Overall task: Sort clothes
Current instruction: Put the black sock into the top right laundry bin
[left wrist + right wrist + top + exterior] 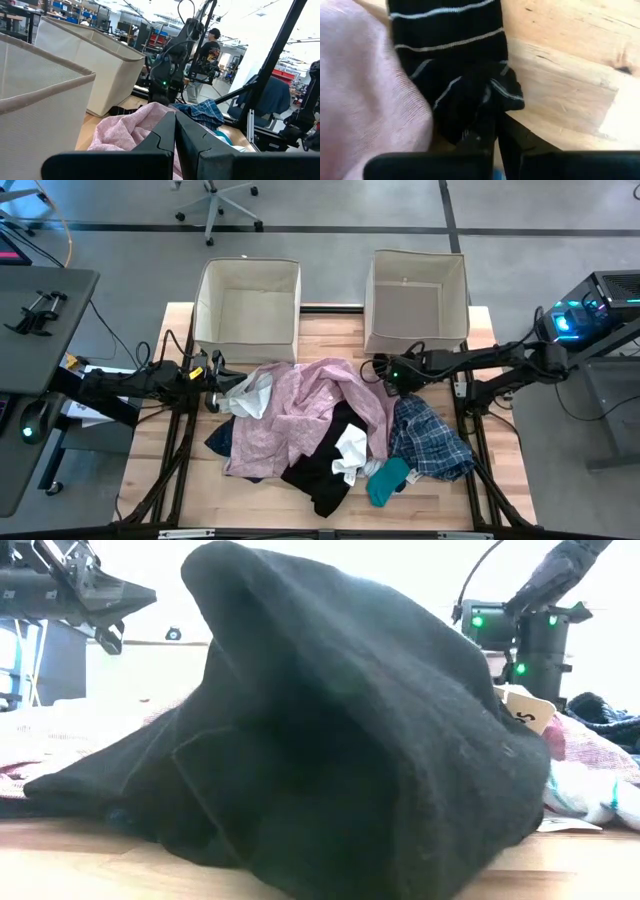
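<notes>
My right gripper (383, 370) sits behind the heaped clothes (320, 430), before the right beige fabric box (416, 300); my left gripper (214, 375) sits at the heap's left.

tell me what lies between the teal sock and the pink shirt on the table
In the high view, the black garment and the white cloth lying on it fill the stretch between the teal sock and the pink shirt.

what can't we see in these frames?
- Low view: the black garment fills the frame and hides most of the pile.
- High view: the right claw is hidden under its own arm.
- Right wrist view: the striped sock is cut off by the edge and partly covered by the pink shirt.
</notes>
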Controlling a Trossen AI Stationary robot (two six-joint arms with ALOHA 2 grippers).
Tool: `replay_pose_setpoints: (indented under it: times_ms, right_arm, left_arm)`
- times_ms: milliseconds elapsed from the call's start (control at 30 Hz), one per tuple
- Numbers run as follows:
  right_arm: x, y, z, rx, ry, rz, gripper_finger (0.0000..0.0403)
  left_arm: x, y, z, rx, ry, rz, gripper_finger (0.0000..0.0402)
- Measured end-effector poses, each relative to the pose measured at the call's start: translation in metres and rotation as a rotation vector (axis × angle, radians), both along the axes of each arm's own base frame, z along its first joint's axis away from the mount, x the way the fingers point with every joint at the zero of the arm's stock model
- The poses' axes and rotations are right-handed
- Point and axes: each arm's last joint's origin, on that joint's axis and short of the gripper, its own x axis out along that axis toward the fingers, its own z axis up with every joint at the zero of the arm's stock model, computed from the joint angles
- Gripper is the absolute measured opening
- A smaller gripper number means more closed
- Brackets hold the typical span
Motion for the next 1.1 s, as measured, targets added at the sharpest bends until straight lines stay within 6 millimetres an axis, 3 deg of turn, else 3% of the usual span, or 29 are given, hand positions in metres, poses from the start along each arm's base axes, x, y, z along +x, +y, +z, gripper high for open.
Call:
replay_pose_setpoints:
  times_ms: [400, 667, 867, 1100]
  right_arm:
    - [0.013, -0.003, 0.098, -0.073, -0.126, 0.088, 0.0001]
    - [0.017, -0.004, 0.191, -0.126, -0.277, 0.184, 0.0]
    - [0.004, -0.008, 0.258, -0.417, -0.355, 0.162, 0.0]
    - [-0.017, -0.029, 0.296, -0.728, -0.26, 0.044, 0.0]
  left_arm:
    - [0.0, 0.0, 0.0, 0.0, 0.0, 0.0, 0.0]
    - [0.0, 0.0, 0.0, 0.0, 0.0, 0.0, 0.0]
    - [0.0, 0.0, 0.0, 0.0, 0.0, 0.0, 0.0]
    - [0.0, 0.0, 0.0, 0.0, 0.0, 0.0, 0.0]
